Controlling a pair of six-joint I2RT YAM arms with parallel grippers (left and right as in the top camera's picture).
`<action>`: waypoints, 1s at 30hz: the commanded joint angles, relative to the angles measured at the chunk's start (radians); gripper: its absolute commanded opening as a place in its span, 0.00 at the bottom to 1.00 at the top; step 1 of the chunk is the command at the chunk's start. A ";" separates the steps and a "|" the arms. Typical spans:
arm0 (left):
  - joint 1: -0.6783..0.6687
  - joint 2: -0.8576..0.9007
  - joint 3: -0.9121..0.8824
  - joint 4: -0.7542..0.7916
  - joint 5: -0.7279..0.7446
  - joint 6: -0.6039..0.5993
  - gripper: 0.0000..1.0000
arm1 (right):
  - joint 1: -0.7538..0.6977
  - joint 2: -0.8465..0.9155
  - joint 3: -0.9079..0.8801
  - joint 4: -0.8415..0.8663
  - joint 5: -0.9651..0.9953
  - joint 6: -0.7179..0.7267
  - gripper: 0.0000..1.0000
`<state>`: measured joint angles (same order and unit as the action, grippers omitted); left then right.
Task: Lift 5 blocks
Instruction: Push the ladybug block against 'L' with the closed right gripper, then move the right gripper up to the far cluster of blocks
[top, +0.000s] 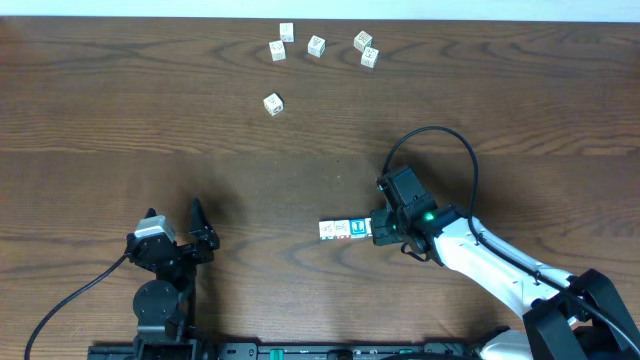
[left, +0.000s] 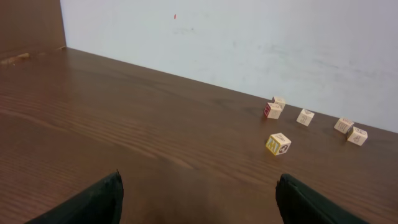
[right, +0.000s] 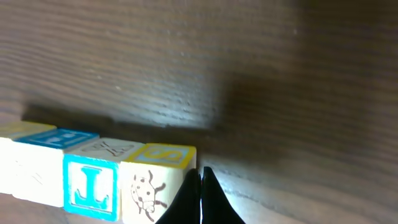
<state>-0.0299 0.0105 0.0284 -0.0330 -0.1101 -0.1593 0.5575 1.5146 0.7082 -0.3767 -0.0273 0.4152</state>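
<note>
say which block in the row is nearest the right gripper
The cream wooden cube with the ladybird print, last in the row; its neighbour bears a blue letter.

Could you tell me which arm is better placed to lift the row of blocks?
Probably right: the right tool, shut, sits at the end of the blocks; the left tool, open, is far off.

Spare cubes (top: 316, 45) (six), wooden table (top: 150, 130)

Cream blocks (top: 345, 230) in touching row
</note>
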 joint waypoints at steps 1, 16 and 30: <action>-0.002 -0.006 -0.024 -0.030 -0.009 0.006 0.79 | -0.002 0.006 0.016 0.001 0.019 -0.004 0.01; -0.002 -0.006 -0.024 -0.030 -0.009 0.006 0.79 | -0.089 0.008 0.281 -0.058 0.104 -0.184 0.61; -0.002 -0.006 -0.024 -0.030 -0.009 0.006 0.79 | -0.064 0.406 0.788 -0.045 -0.076 -0.370 0.85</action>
<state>-0.0299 0.0105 0.0284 -0.0330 -0.1101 -0.1593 0.4686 1.8408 1.3903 -0.4175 -0.0441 0.1265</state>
